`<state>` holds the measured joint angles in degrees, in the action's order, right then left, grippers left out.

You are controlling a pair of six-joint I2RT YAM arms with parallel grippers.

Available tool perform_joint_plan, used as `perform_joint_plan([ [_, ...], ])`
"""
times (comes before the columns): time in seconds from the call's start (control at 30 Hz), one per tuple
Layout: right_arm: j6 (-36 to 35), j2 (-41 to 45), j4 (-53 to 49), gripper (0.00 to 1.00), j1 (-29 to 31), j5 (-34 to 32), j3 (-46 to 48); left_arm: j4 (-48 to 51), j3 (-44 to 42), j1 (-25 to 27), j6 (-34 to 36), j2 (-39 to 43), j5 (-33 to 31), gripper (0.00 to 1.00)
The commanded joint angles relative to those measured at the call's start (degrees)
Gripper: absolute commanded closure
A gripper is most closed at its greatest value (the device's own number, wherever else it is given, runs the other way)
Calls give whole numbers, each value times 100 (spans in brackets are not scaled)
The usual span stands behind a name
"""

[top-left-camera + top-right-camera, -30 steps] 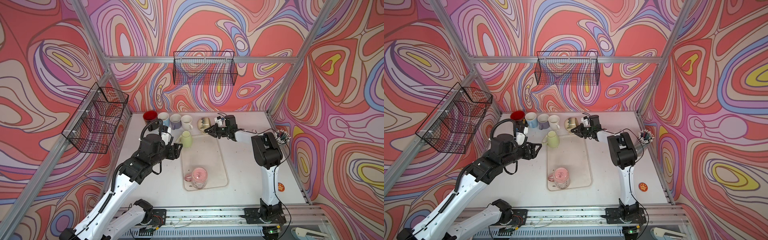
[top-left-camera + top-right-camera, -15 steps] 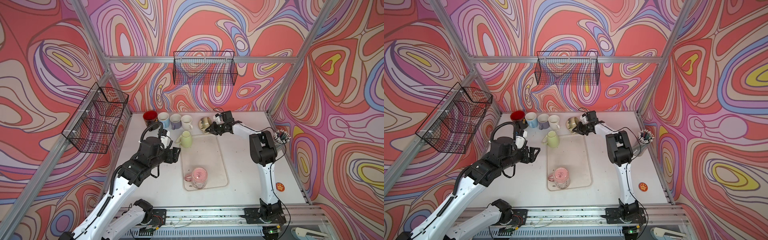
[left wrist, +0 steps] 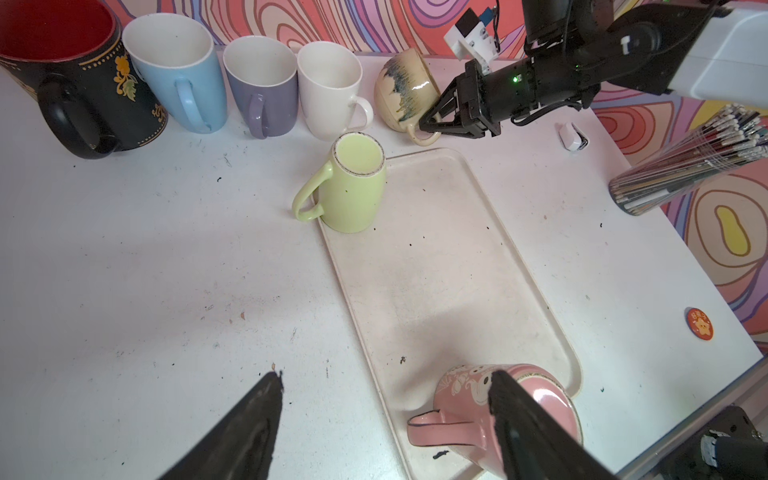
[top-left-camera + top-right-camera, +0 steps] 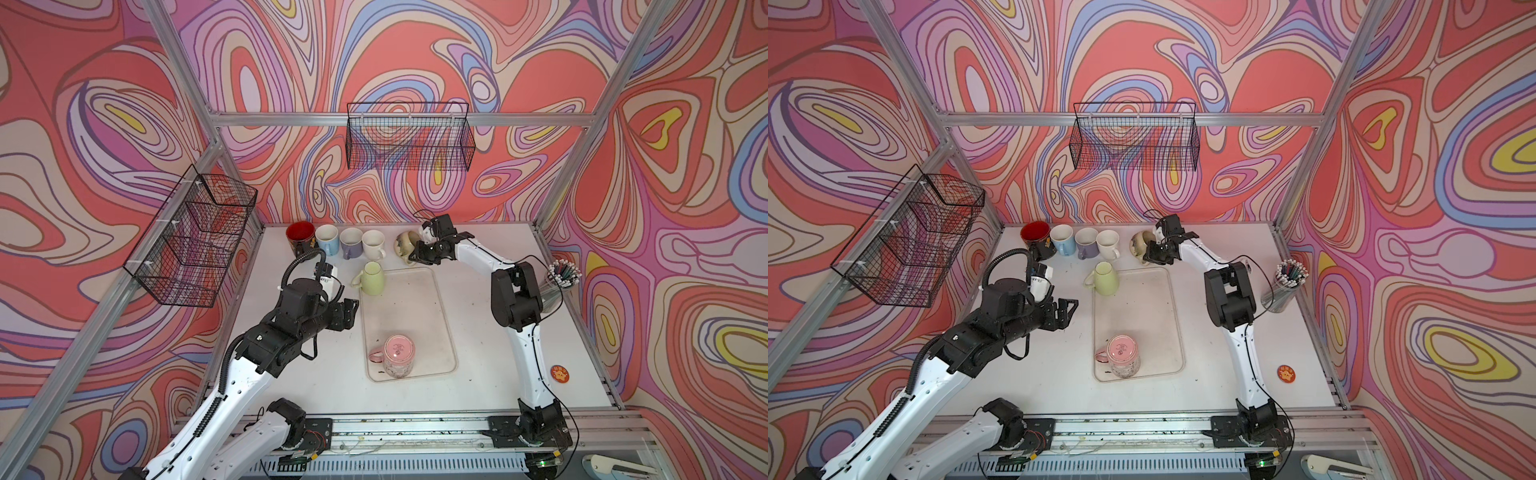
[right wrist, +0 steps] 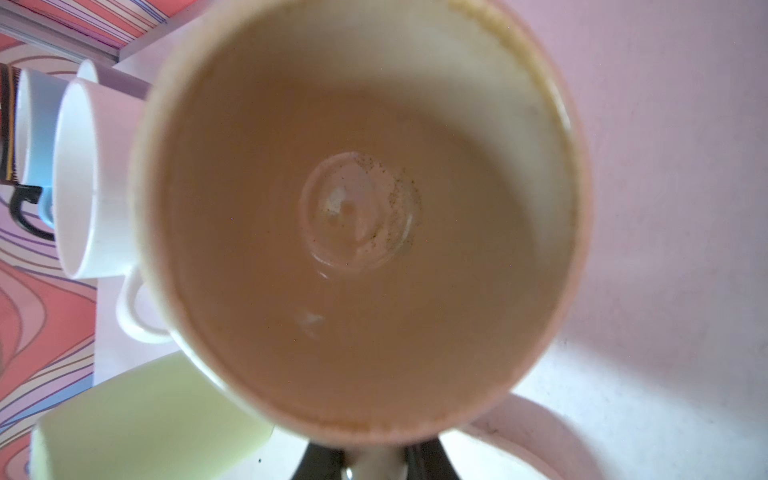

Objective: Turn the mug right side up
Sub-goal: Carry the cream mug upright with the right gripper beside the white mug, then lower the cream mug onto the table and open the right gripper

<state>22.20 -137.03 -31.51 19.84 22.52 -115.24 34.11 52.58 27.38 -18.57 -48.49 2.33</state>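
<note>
**Right claw clamped on the beige mug's handle; left claw spread wide and empty**

The right claw (image 3: 428, 124) is closed on the handle of the beige mug (image 3: 403, 91) at the back of the table (image 4: 478, 374). The mug is neither upright nor upside down. It leans off the claw's tips with its streaked side outward and its mouth turned back toward the claw's own wrist, so the right wrist view looks straight into its bare inside. Whether its side touches the table cannot be told.

Just past the mug, on the side away from the claw, four mugs stand upright in a row: the white mug (image 3: 328, 89) nearest, then the purple mug (image 3: 262, 83), the blue mug (image 3: 178, 70) and the black mug (image 3: 79, 83). The green mug (image 3: 353, 187) stands near the right claw, toward the front. It is upside down on a corner of the tray (image 3: 436, 270), with its handle over the rim.

The left claw (image 4: 351, 313) hovers over bare table just beside the tray's long edge, its fingers (image 3: 249, 428) wide apart with nothing between them. The pink mug (image 3: 465, 399) sits upside down on the tray beside the claw. In the left wrist view one finger partly hides it. The green mug is ahead of this claw and well apart from it, and the beige mug is farther ahead.
</note>
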Motion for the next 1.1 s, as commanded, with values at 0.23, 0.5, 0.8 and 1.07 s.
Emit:
perform_joint_plan([
  [0.23, -734, -783, -1127, 100, 492, -1223, -1530, 103, -150, -30, 196, 207, -154, 18],
  [0.5, -1009, -1032, -1783, 100, 670, -1874, -2286, 78, -197, -23, 240, 279, -149, 18],
  [0.8, -1042, -857, -1885, 100, 680, -2059, -2336, 86, -193, -22, 266, 296, -110, 18],
  [1.07, -954, -735, -1850, 100, 699, -2020, -2380, 106, -199, -28, 273, 322, -141, 18],
])
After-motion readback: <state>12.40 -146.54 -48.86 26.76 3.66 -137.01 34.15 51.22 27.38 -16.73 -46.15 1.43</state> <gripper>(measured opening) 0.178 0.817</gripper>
